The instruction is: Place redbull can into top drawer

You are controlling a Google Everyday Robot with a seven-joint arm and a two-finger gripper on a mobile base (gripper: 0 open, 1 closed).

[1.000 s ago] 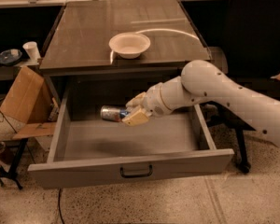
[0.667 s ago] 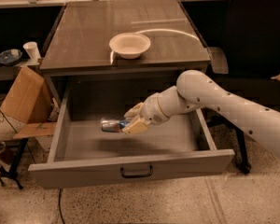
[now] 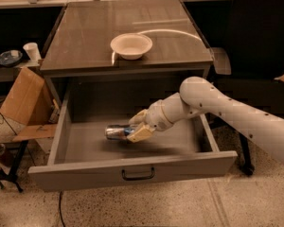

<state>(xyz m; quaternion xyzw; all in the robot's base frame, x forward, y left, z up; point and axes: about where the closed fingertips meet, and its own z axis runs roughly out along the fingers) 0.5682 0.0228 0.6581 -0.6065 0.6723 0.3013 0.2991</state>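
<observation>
The top drawer [image 3: 132,175] of the grey cabinet stands pulled wide open, with a small dark handle at the centre of its front panel. The redbull can [image 3: 115,132], slim and silver-grey with bluish marks, lies on its side low inside the drawer, left of centre. My gripper [image 3: 136,126] reaches into the drawer from the right on the white arm and is opening around the right end of the can. Whether the can rests on the drawer floor cannot be told.
A white bowl [image 3: 131,45] sits on the cabinet top [image 3: 85,37]. A white paper cup [image 3: 32,51] stands on a shelf at the left. A cardboard box [image 3: 23,98] leans left of the drawer. A black chair [image 3: 260,46] stands at the right.
My gripper has lowered the can deeper into the drawer and a little toward the front. The drawer and bowl have not moved.
</observation>
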